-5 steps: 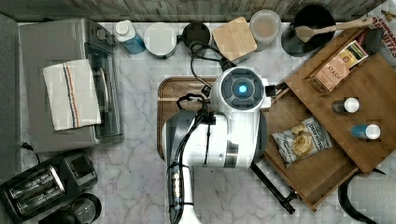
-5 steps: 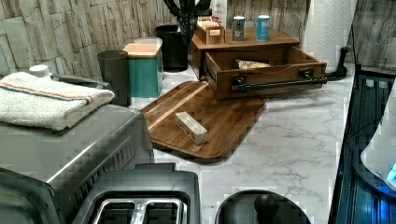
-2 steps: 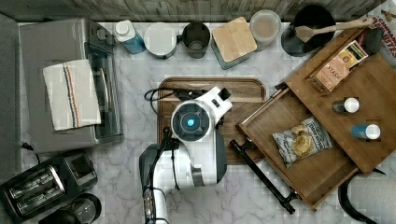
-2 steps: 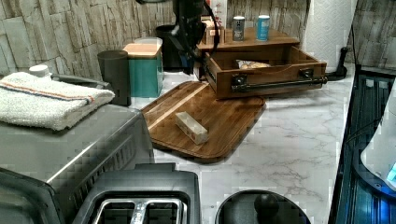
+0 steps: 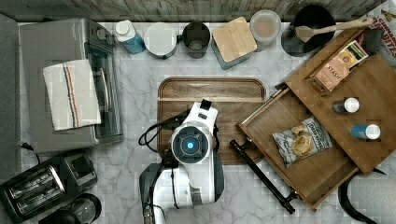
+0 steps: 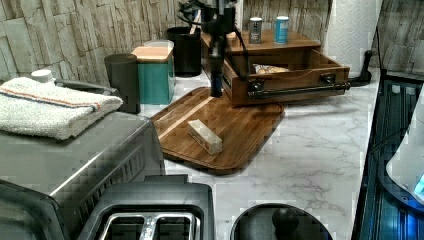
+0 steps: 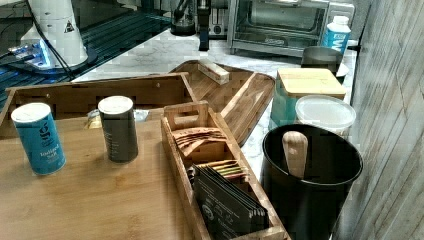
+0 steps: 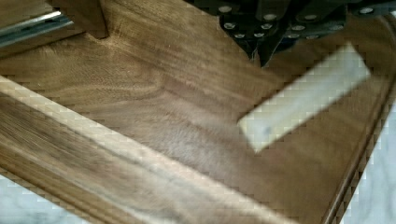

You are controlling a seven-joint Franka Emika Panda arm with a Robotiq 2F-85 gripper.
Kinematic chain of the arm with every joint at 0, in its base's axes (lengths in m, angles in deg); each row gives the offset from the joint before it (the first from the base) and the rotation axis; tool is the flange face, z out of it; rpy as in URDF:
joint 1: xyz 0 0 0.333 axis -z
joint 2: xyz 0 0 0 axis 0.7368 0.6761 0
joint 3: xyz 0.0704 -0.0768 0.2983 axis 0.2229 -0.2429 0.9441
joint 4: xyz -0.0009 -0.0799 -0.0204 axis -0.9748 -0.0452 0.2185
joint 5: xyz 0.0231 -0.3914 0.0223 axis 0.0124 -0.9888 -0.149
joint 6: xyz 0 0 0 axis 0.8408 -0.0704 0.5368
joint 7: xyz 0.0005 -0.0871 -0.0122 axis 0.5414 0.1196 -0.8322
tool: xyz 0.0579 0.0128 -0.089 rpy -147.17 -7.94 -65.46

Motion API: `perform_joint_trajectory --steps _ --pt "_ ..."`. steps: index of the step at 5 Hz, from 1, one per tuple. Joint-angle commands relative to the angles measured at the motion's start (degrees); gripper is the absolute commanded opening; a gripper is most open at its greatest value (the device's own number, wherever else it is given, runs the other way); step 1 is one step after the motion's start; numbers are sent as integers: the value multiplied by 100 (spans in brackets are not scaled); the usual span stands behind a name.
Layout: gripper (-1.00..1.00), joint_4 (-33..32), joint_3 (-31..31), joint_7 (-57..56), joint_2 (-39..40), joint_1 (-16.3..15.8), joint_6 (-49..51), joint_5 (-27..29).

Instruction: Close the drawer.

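Note:
The drawer (image 5: 280, 116) stands pulled out of the cabinet at the top view's right, with a chip bag (image 5: 301, 142) lying in it. Its long black bar handle (image 5: 261, 175) faces the tray. The same drawer (image 6: 292, 81) and handle (image 6: 300, 90) show in the left view, and its wall (image 7: 100, 90) in the right view. My gripper (image 6: 216, 92) hangs pointing down over the dark serving tray (image 6: 240, 130), just beside the drawer's near corner and apart from the handle. In the wrist view the gripper (image 8: 259, 55) is shut with nothing in it. The arm (image 5: 189, 144) covers it from above.
A pale wooden block (image 6: 204, 136) lies on the tray (image 5: 210, 91), also seen under the wrist (image 8: 303, 98). On the cabinet top (image 5: 373, 74) stand two small cans and a tea-bag box (image 5: 336, 65). Canisters line the back wall; a toaster oven (image 5: 60, 84) sits at the top view's left.
The arm has swung from near the drawer toward the top view's left and lower edge, over the tray. The drawer has stayed pulled out.

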Motion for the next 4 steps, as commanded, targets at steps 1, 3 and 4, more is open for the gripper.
perform_joint_trajectory --steps 1,3,4 --pt "-100 -631 -536 -816 -162 308 -644 310" --pt "-100 -1041 -695 -779 -465 164 -220 457" --pt "-100 -1329 -784 -1019 -608 163 -320 450"
